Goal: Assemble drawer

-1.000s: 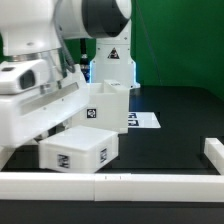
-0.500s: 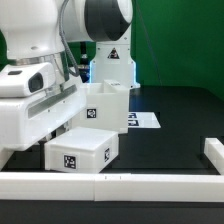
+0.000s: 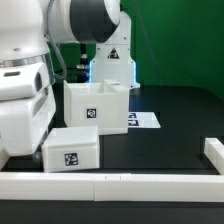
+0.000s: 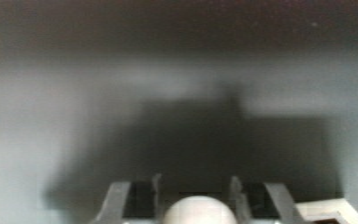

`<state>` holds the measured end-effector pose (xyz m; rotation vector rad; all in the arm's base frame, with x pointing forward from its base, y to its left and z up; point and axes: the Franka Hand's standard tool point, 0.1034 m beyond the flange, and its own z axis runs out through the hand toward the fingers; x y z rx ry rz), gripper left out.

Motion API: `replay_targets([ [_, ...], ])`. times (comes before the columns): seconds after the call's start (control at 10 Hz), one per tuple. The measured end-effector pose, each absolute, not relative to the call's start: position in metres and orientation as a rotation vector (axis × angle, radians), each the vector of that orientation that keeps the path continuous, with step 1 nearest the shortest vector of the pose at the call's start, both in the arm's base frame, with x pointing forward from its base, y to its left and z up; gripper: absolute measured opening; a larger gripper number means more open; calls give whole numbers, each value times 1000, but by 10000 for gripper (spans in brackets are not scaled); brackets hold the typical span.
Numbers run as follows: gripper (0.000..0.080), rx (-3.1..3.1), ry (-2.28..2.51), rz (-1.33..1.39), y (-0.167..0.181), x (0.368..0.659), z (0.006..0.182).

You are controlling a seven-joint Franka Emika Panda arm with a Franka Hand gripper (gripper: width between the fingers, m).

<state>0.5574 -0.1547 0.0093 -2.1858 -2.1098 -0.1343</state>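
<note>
The tall white casing [image 3: 97,105] stands open-topped in the middle of the black table, with a tag on its front. One shallow white tray [image 3: 72,150] with a tag lies in front of it, towards the exterior view's left, against the arm's big white body [image 3: 22,105]. That body hides the gripper in the exterior view. In the wrist view my gripper [image 4: 197,186] has its fingers [image 4: 130,200] close on either side of a rounded white knob [image 4: 197,210], with a blurred grey surface filling the picture beyond. A second tray is out of view.
The marker board [image 3: 145,120] lies flat behind the casing, to the exterior view's right. A low white rail [image 3: 110,186] edges the table's front. Another rail piece [image 3: 213,152] stands at the exterior view's right. The robot base [image 3: 110,62] stands behind the casing.
The arm has swung towards the exterior view's left, uncovering the casing's front. The tray has shifted slightly left with it and turned a little.
</note>
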Motion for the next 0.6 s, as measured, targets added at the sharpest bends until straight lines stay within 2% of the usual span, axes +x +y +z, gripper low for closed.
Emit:
replay_targets([
  [0.2, 172, -2186, -2110, -134, -155, 557, 9],
  [0.6, 172, -1927, -2414, -118, -161, 567, 11],
])
